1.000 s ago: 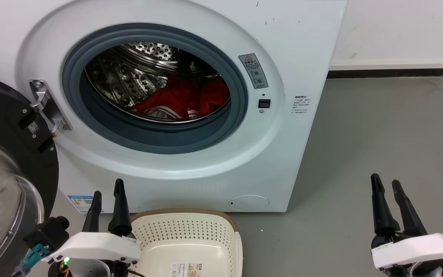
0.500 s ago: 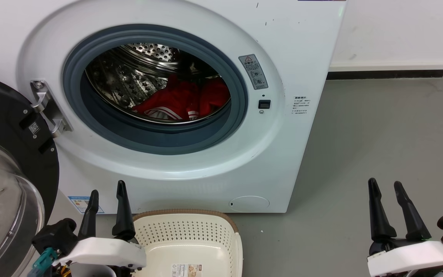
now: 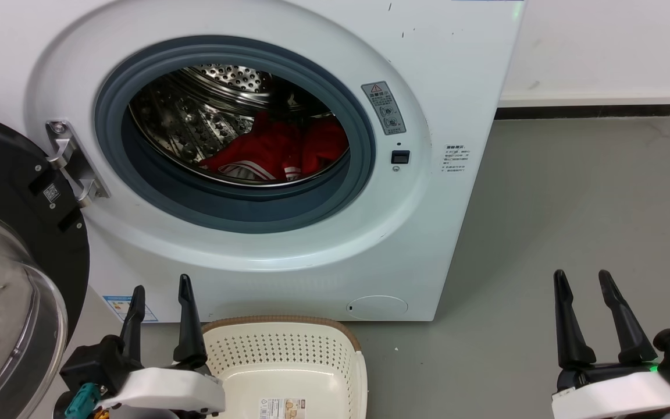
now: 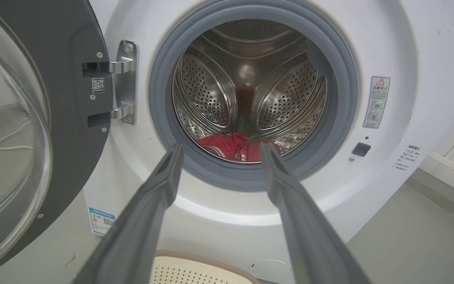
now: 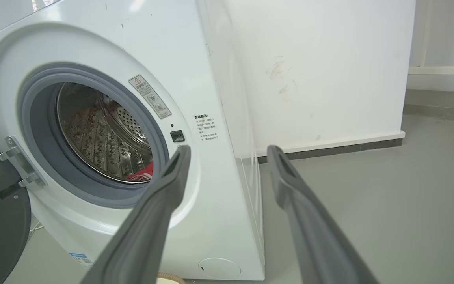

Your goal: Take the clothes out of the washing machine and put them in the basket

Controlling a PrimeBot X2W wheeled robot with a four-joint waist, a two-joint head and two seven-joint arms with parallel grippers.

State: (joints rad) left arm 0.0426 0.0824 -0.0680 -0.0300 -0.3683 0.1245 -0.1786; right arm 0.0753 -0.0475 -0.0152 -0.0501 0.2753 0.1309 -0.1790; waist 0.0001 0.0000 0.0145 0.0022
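Lying half hidden inside washing machine [image 3: 439, 87], clothes [image 3: 277, 152], basket [image 3: 280, 320] cropped below

No word or number can be read clearly. On the washer [image 3: 463, 70] front, right of the porthole, a grey sticker [image 3: 383, 107] carries a red warning triangle with an exclamation mark and small round symbols. Near it is a block of tiny print [image 3: 457, 158], not legible. A QR code [image 3: 51, 192] sits on the black door [image 3: 3, 169] frame. A blue-edged label [image 4: 101, 221] is low on the washer. The basket [image 3: 280, 320] has a label sticker [image 3: 282, 408], also too small to read.

Grey floor [image 3: 573, 192] under washing machine [image 3: 457, 87] and basket [image 3: 358, 361].
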